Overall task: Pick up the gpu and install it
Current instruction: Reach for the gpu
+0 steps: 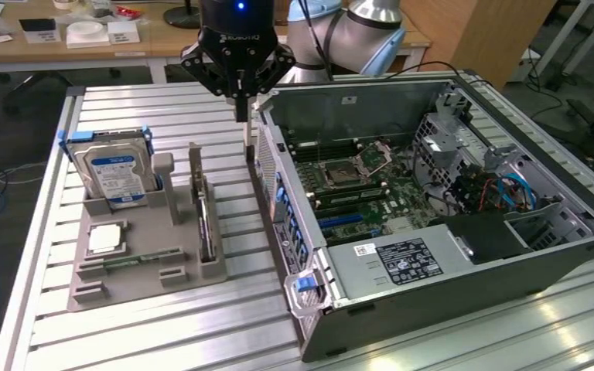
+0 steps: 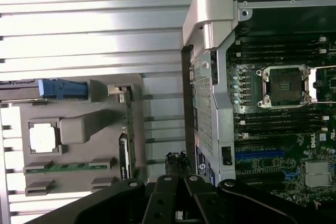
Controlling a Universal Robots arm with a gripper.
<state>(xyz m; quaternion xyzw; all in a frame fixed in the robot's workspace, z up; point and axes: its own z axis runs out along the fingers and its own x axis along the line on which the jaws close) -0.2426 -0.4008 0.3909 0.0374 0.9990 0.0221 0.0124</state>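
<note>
Below hand (image 1: 242, 114), toward exterior view's left, grey holder (image 1: 132, 290) sits on surface (image 1: 173, 332). Hard drive (image 1: 117, 174) and gpu (image 1: 203, 212) stand on edge in its slots, likely so top edges offer pinch from above. gpu untouched, apart from hand. Hand hangs over gap, fingers pressed together, holding nothing. Beyond hand, computer case (image 1: 431, 255) lies open, motherboard (image 1: 359, 174) facing up for access.
</note>
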